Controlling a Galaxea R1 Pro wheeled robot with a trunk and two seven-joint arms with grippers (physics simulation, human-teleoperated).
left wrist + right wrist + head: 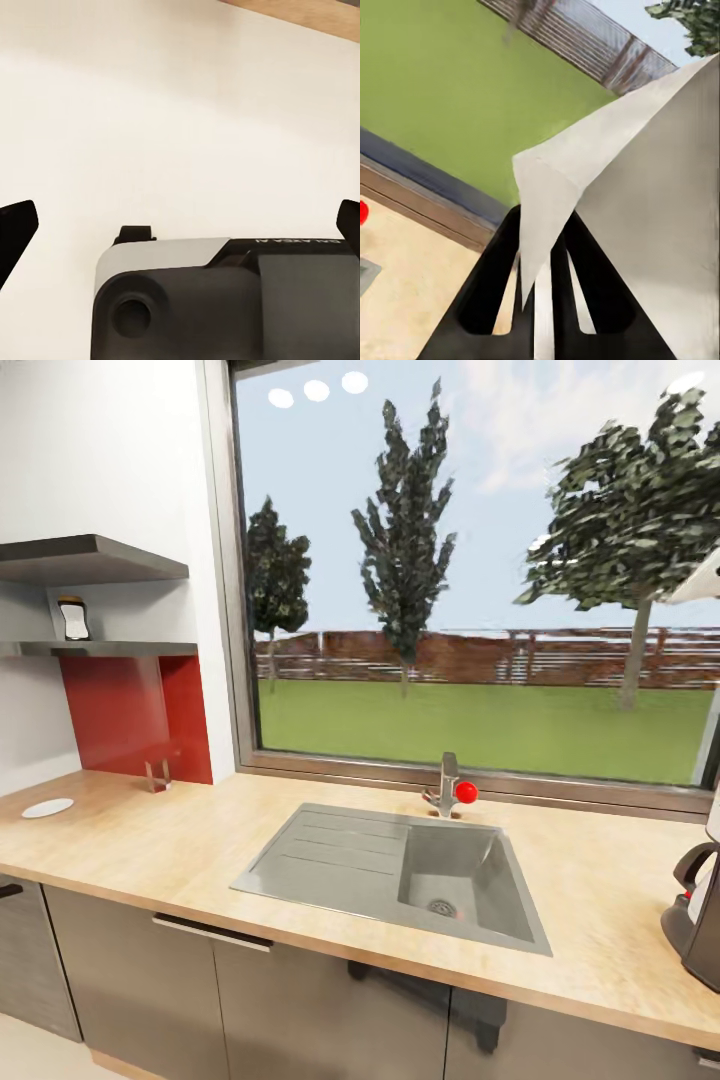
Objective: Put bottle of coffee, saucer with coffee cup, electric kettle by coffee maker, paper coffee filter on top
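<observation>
Sink (400,870) mid-countertop (180,840); saucer (47,808) far left; right gripper (544,300) pinching filter (615,195).

The left hand (180,225) is showing two black fingertips (15,232) and a grey-and-white body behind, printed with small mirrored lettering. The right hand (544,300) is showing glossy black slotted fingers (487,292).

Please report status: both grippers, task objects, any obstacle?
Right gripper shut on paper coffee filter. Left gripper open, empty. Bottle of coffee on shelf; saucer on countertop.
</observation>
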